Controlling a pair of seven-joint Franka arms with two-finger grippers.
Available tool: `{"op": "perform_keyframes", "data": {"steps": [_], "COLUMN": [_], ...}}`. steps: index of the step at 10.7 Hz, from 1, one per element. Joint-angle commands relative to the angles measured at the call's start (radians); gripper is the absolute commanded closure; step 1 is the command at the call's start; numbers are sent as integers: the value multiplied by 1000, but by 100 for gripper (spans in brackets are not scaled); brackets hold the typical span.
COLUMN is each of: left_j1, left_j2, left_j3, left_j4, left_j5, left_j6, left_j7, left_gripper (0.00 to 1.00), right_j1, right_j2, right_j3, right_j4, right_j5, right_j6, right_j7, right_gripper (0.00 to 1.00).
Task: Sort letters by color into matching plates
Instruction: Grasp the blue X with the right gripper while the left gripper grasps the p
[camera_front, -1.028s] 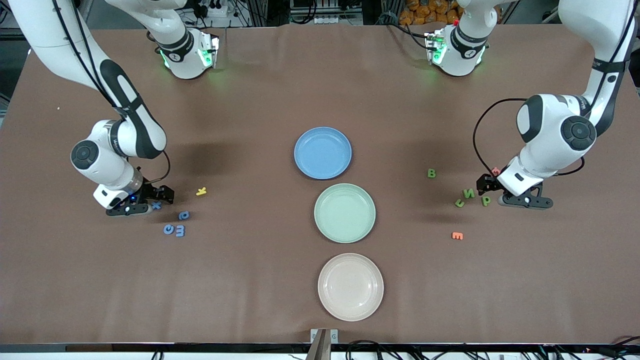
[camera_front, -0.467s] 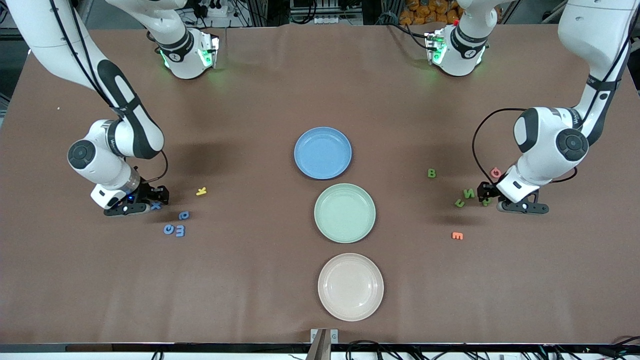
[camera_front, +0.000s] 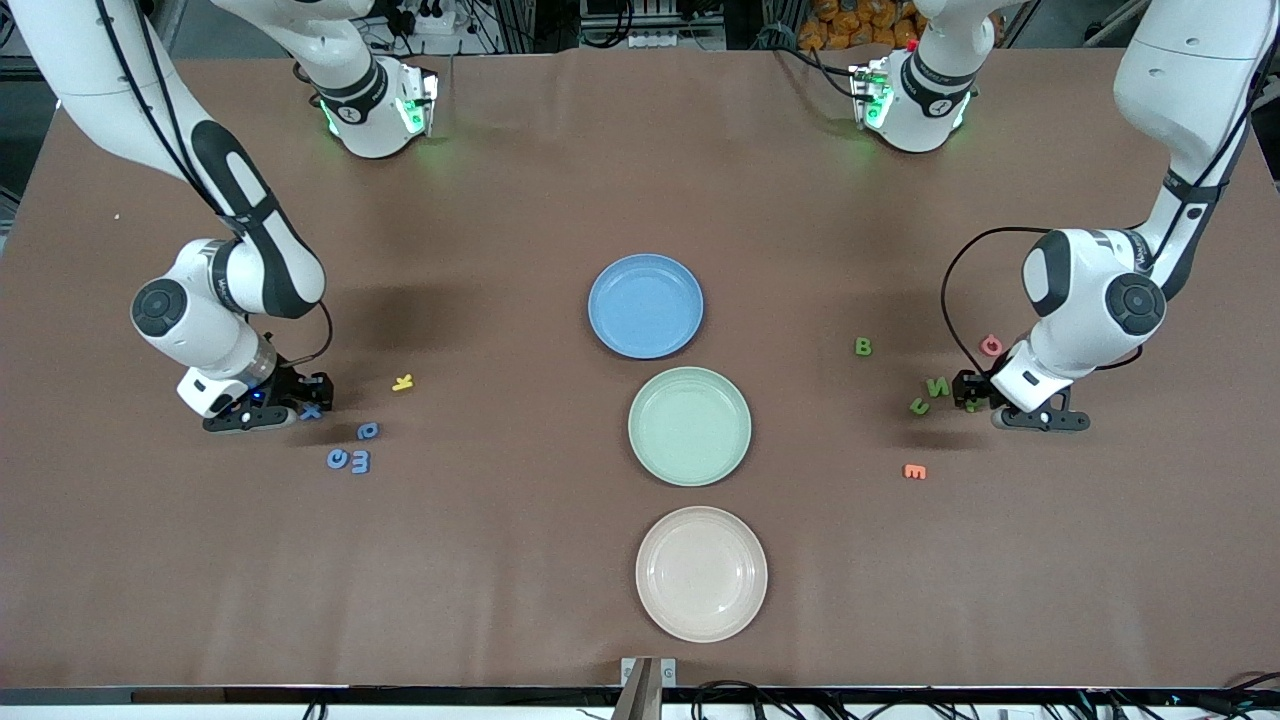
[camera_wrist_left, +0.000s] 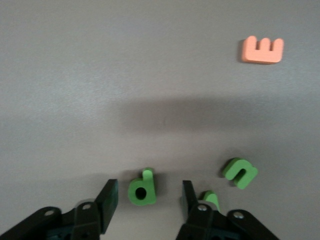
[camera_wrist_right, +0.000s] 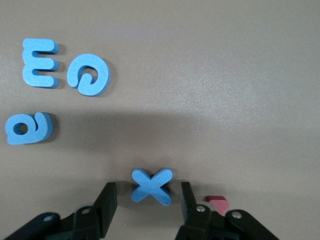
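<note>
At mid-height on the right arm's end of the worktop (camera_front: 520, 600), the right hand (camera_wrist_right: 149, 192) is down at the surface, its fingers partly open and straddling the blue X (camera_wrist_right: 152, 186) with a thin gap each side; nothing is gripped yet. The X is small, flat and lies skewed between the fingers, so closing could twist it or squirt it out. Three more blue letters (camera_wrist_right: 89, 75) lie close together nearby.

In the frame's centre, the blue plate (camera_front: 645, 305) and below it the mint green plate (camera_front: 690, 426) are both empty.

At mid-height on the left arm's end, the left hand (camera_wrist_left: 150, 192) is likewise low and partly open around a green d (camera_wrist_left: 141, 187), not yet touching it. Another green letter (camera_wrist_left: 211, 199) sits just beside one finger; I judge it could be nudged or pinched along. The d is thin, so the fingers may slide over it
</note>
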Motion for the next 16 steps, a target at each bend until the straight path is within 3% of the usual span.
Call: {"op": "perform_keyframes", "data": {"steps": [1, 3, 6, 8, 12, 16], "left_j1": [10, 7, 6, 6, 1, -2], "left_j2": [9, 17, 26, 32, 48, 60], "left_j3": [7, 10, 8, 8, 8, 8], "left_j4": [4, 9, 10, 13, 16, 22], "left_j5": [39, 84, 191, 199, 200, 199], "left_j6": [12, 14, 14, 14, 14, 14], "left_j7": [-19, -43, -138, -154, -167, -167], "left_gripper": [43, 44, 46, 46, 50, 58], "right_j1": [-23, -21, -20, -20, -15, 24], "right_j2": [13, 21, 21, 21, 8, -64], "right_j3": [20, 20, 20, 20, 20, 22], "right_j4": [-12, -12, -12, -11, -6, 31], "right_j5": [-1, -1, -2, -8, -11, -4], "right_j6": [40, 48, 48, 48, 33, -136], "right_j7": [-20, -23, -26, -26, -22, 4], "right_gripper": [42, 47, 65, 73, 77, 79]}}
